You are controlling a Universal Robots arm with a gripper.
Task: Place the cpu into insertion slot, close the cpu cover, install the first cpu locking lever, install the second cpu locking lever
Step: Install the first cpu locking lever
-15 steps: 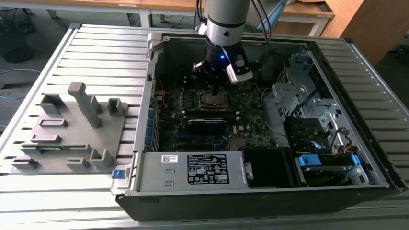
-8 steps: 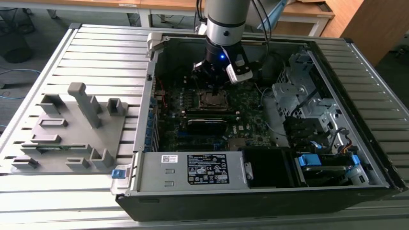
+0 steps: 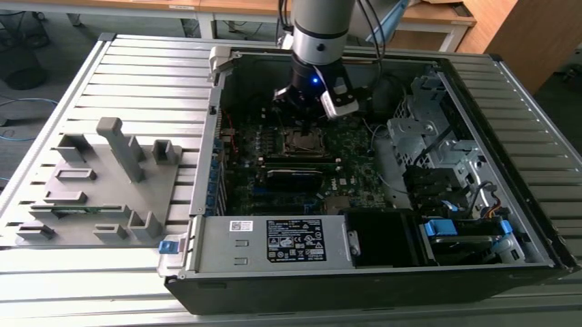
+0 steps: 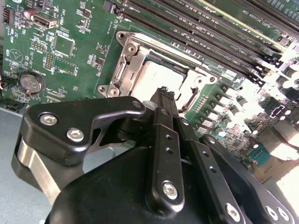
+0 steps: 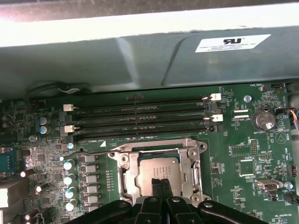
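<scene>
Inside the open computer case (image 3: 364,289), on the slatted tabletop (image 3: 136,68), the cpu (image 5: 156,173) lies seated in the insertion slot (image 3: 290,144), so the first step looks done. The cpu cover (image 5: 122,176) appears to lie flat around it, its window framing the silvery top (both wrist views suggest this). The tool (image 5: 161,185) has its fingers pressed together with nothing between them, tips at the edge of chip and cover. Whether they are touching or just above, I cannot tell. In the exterior view the tool hangs at twelve o'clock of the insertion slot, and a grey fixture (image 3: 100,197) sits at nine o'clock of the case. I cannot tell whether either locking lever is latched. By my judgement those steps remain.
</scene>
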